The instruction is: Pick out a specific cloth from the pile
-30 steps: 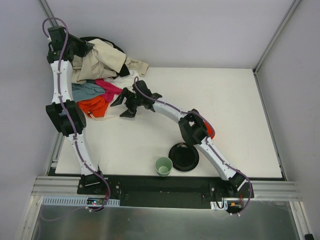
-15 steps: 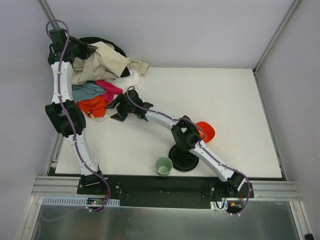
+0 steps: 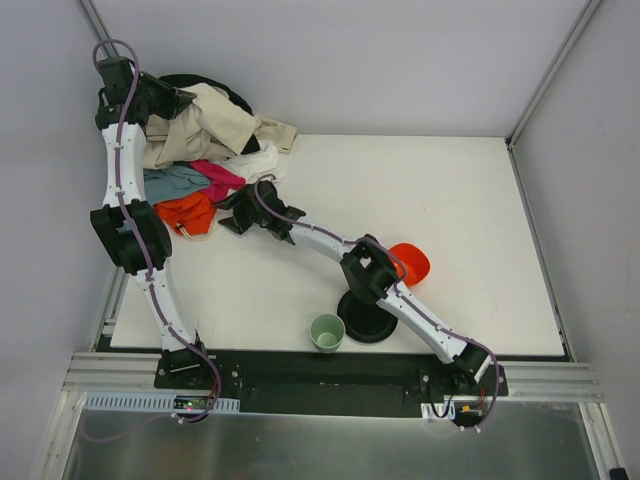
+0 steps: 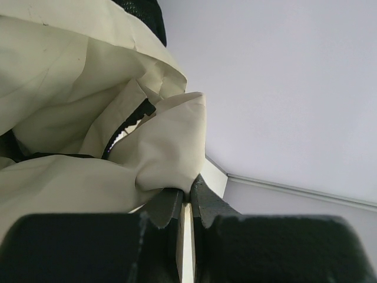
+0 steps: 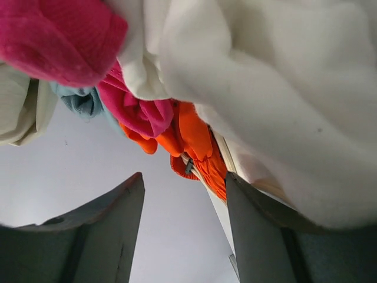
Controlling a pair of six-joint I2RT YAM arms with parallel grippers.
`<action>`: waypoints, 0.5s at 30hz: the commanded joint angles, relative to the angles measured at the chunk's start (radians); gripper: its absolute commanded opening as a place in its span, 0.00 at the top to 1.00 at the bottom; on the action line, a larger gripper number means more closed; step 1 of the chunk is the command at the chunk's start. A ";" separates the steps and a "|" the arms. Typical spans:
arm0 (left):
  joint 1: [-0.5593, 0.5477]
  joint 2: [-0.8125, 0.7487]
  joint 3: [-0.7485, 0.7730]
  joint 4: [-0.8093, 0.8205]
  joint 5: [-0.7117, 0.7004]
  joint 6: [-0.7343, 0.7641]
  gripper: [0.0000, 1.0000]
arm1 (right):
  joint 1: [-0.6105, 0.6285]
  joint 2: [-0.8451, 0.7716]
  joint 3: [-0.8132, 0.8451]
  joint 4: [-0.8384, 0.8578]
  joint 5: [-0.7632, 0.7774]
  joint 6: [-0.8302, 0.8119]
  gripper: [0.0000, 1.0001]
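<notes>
The orange-red cloth [image 3: 186, 212] lies at the near edge of the pile [image 3: 205, 140], below a teal piece and beside a magenta-pink one. My right gripper [image 3: 229, 214] is open just right of it, at the pile's edge. In the right wrist view the orange-red cloth [image 5: 197, 140] hangs between pink and white fabric, just beyond my open gripper [image 5: 184, 180]. My left gripper [image 3: 178, 99] is shut on the beige cloth [image 4: 156, 150] at the far side of the pile and holds it raised. In the left wrist view the gripper [image 4: 187, 191] pinches a beige fold.
An orange bowl [image 3: 411, 263], a black plate [image 3: 366, 318] and a green cup [image 3: 327, 331] stand near the front, by the right arm. The pile lies at the table's far left corner, next to the left wall.
My right gripper has moved slightly left at the pile's edge beside the orange-red cloth. The left gripper has kept its hold on the beige cloth and barely moved.
</notes>
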 commanded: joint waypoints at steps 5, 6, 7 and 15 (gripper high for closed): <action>0.005 -0.091 -0.158 0.030 -0.040 0.109 0.95 | -0.009 0.041 -0.015 0.026 -0.009 0.163 0.49; 0.005 -0.100 -0.202 0.009 -0.057 0.113 0.87 | -0.018 0.031 -0.034 0.054 -0.028 0.163 0.50; 0.005 -0.109 -0.238 -0.008 -0.074 0.121 0.80 | -0.029 0.011 -0.055 0.069 -0.052 0.156 0.50; 0.002 -0.134 -0.307 -0.260 -0.264 0.277 0.16 | -0.120 -0.133 -0.199 0.095 -0.221 0.015 0.32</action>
